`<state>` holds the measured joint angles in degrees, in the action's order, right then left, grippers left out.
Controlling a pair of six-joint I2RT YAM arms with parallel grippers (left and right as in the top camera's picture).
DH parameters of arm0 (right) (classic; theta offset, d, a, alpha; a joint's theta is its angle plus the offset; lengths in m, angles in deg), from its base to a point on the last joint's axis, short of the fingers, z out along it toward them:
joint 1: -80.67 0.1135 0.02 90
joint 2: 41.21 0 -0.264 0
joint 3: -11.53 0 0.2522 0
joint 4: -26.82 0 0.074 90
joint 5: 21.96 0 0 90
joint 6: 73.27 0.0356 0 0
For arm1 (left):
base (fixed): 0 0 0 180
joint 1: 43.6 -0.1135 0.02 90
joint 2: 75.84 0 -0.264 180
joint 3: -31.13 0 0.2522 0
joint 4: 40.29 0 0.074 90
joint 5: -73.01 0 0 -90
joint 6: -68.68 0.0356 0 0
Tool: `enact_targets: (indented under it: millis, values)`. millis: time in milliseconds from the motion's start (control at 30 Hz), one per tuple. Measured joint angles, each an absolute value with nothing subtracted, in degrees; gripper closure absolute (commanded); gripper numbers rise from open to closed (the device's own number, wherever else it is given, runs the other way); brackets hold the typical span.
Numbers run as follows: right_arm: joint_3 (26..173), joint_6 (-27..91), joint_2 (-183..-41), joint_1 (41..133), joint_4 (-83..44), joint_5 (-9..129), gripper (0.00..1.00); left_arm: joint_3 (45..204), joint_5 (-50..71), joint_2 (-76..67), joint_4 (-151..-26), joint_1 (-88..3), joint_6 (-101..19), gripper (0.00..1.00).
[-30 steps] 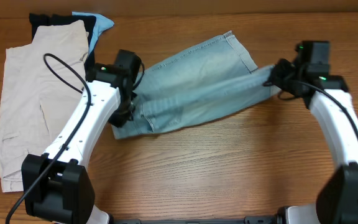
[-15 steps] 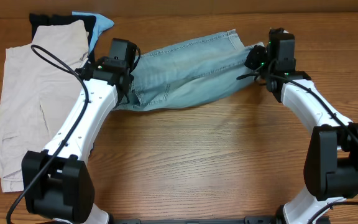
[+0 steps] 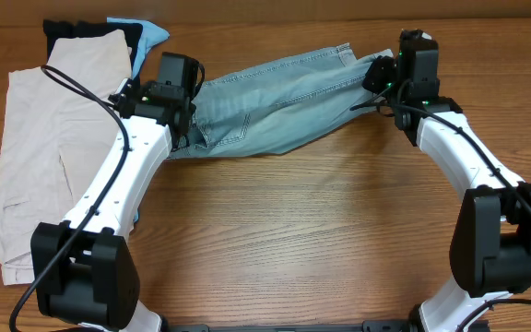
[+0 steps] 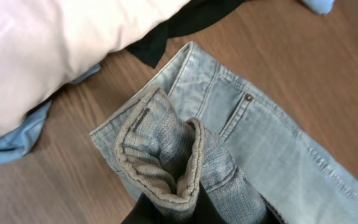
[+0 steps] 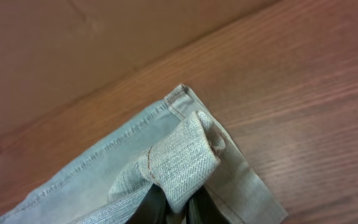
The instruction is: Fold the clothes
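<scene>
The light-blue denim shorts (image 3: 275, 101) lie folded lengthwise across the far middle of the wooden table. My left gripper (image 3: 184, 129) is shut on the waistband end; in the left wrist view the bunched waistband (image 4: 166, 158) is pinched between the fingers (image 4: 173, 208). My right gripper (image 3: 381, 78) is shut on the hem end; in the right wrist view a fold of hem (image 5: 182, 158) sits between the fingers (image 5: 176, 208). Both ends are held up above the lower layer.
Beige cargo shorts (image 3: 49, 138) lie at the far left, with black (image 3: 72, 29) and bright-blue (image 3: 150, 35) garments beneath their far end. They also show in the left wrist view (image 4: 61, 50). A cardboard wall (image 5: 104, 37) stands behind the table.
Both grippers have carried the near edge of the shorts toward the far side, folding the denim over itself. The right arm swung in to the left.
</scene>
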<state>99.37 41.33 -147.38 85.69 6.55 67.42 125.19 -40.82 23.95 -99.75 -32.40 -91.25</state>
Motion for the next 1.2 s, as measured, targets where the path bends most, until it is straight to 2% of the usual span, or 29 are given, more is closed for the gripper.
enact_targets:
  millis: [33, 67, 100, 133, 167, 200, 400, 567, 767, 900, 1100, 1200]
  values:
    - [99.4, 41.2, -147.4, 85.7, 7.4, 67.4, 0.92, 125.2, -40.8, 24.0, -99.1, -32.6, -91.3, 0.96]
    - [99.4, 41.0, -147.5, 85.8, 8.5, 67.4, 0.89, 125.2, -40.8, 24.0, -98.5, -32.8, -91.3, 0.89]
    - [99.4, 40.9, -147.6, 85.9, 9.5, 67.4, 0.77, 125.2, -40.9, 24.0, -97.6, -33.0, -91.1, 0.73]
    - [99.4, 40.8, -148.0, 86.0, 11.0, 67.5, 0.45, 125.2, -40.9, 24.0, -96.6, -33.2, -90.9, 0.47]
    - [99.5, 40.6, -148.6, 86.2, 13.1, 67.7, 0.04, 125.2, -41.3, 24.0, -95.4, -33.5, -90.7, 0.12]
    - [99.6, 40.2, -149.4, 86.4, 15.3, 68.1, 0.00, 125.2, -41.6, 24.1, -94.0, -33.7, -90.6, 0.00]
    - [100.1, 39.4, -155.3, 86.5, 24.2, 68.5, 0.00, 125.3, -44.0, 25.1, -86.2, -35.0, -88.0, 0.00]
    - [100.2, 39.2, -156.0, 86.5, 19.8, 68.7, 0.00, 127.0, -41.0, 25.2, -85.6, -37.2, -80.5, 0.00]
    - [100.4, 39.1, -155.8, 86.5, 7.6, 68.8, 0.00, 132.2, -27.6, 25.2, -92.0, -43.7, -72.7, 0.00]
    - [100.4, 37.8, -155.8, 86.5, 1.7, 68.9, 0.11, 132.7, -22.0, 25.2, -94.7, -46.0, -66.2, 0.00]
    - [100.4, 36.3, -156.3, 86.5, 0.5, 68.9, 0.40, 132.7, -19.7, 25.2, -98.6, -44.4, -58.6, 0.00]
    - [100.4, 36.2, -157.3, 86.5, 0.3, 68.9, 0.44, 132.7, -19.7, 25.2, -99.9, -43.9, -57.2, 0.00]
